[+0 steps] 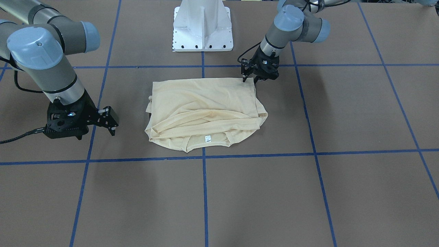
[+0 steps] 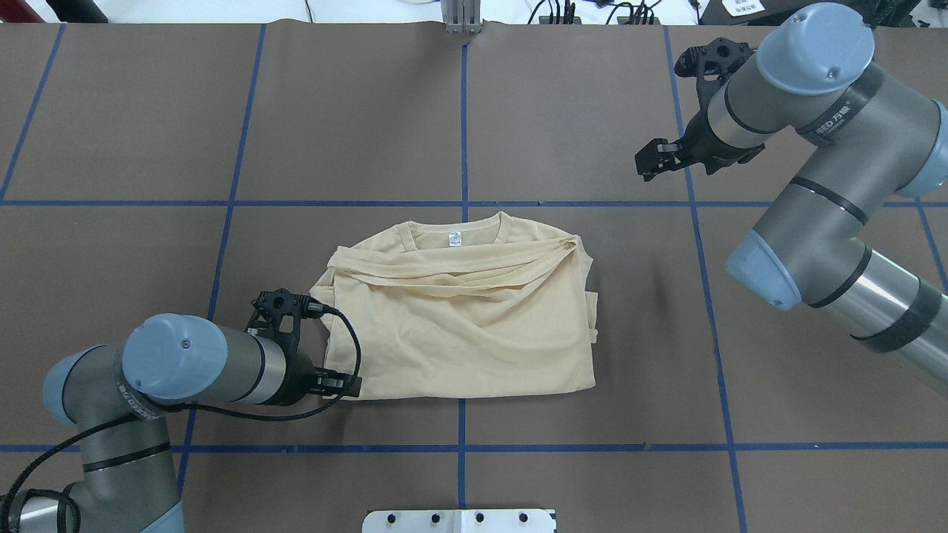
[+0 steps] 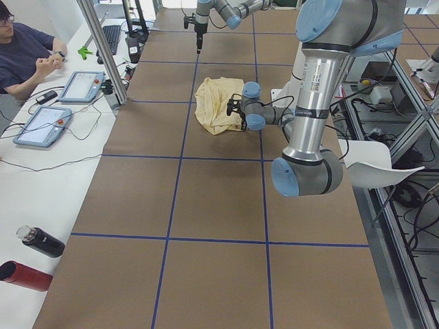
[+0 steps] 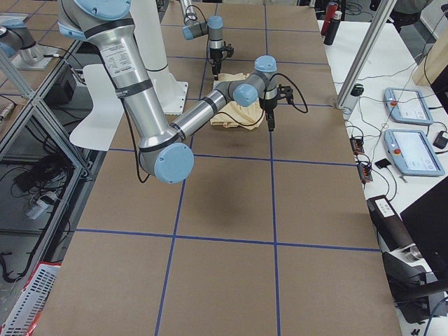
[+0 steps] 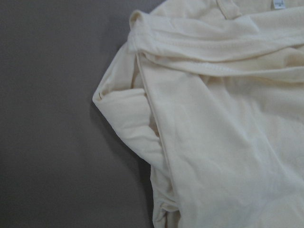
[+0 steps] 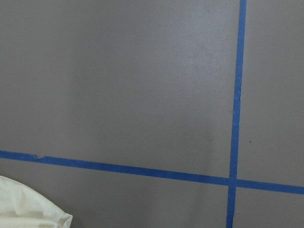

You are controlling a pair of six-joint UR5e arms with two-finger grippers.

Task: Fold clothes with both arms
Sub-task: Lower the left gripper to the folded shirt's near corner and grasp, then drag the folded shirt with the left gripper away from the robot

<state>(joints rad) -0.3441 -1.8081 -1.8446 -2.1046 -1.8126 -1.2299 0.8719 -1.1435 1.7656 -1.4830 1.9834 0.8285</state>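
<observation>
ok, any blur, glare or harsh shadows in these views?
Left wrist view: T-shirt close up, soft focus, pale fabric near washed out. Right wrist view: mild sheen on the table, tape line fairly sharp. Overhead view: even light, one faint diffuse shadow beside the T-shirt.

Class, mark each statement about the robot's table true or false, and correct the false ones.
1. The T-shirt lies on the table with its white neck label showing. True.
2. The right hand grips the shirt's collar. False: it hangs over bare table, apart from the shirt.
3. The left hand is at a corner of the shirt's edge on the robot's side. True.
4. The shirt is spread out flat with both sleeves stretched sideways. False: the sleeves are folded across the body, which is creased.
</observation>
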